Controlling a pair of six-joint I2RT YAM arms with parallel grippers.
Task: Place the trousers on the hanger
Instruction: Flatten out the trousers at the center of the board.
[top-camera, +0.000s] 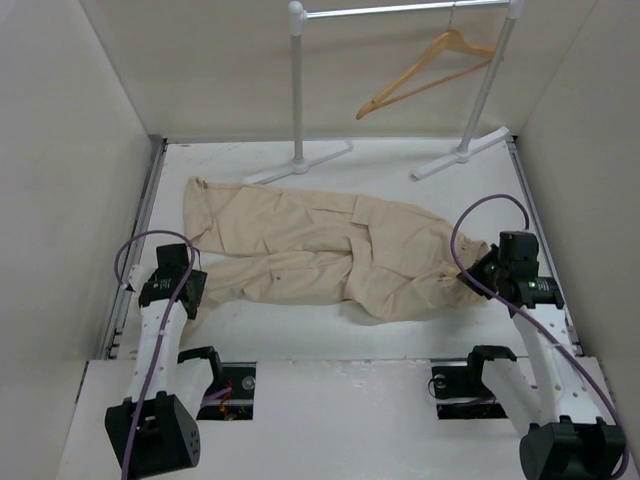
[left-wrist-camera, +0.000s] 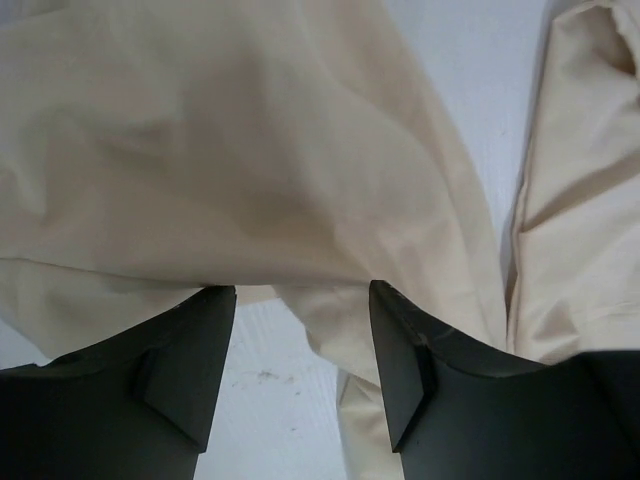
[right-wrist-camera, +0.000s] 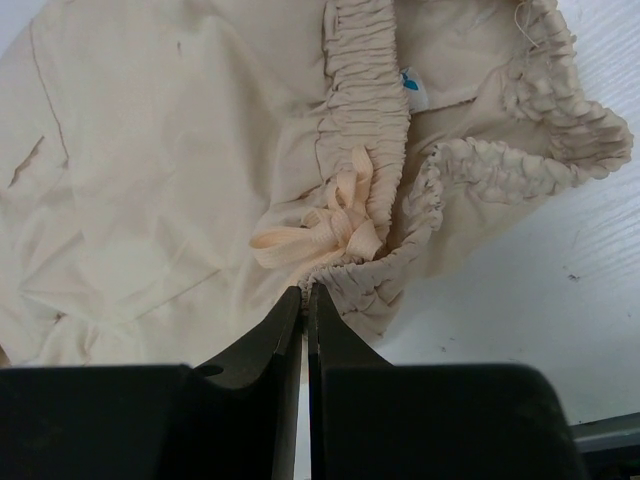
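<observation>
Beige soft-cloth trousers (top-camera: 320, 255) flat on white table (top-camera: 400, 335); tan wooden triangular hanger (top-camera: 430, 70) on rear rack (top-camera: 298, 90), well apart. Right gripper (right-wrist-camera: 303, 293) jaws clamped on waistband (right-wrist-camera: 365, 170) edge — shallow bite, may slip on lifting. Left gripper (left-wrist-camera: 300, 290) jaws apart over leg (left-wrist-camera: 250, 150).

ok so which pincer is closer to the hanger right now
Right. The right pincer is at the waistband end of the trousers, on the same side as the hanger. The left pincer is at the leg end, diagonally across from the hanger.
</observation>
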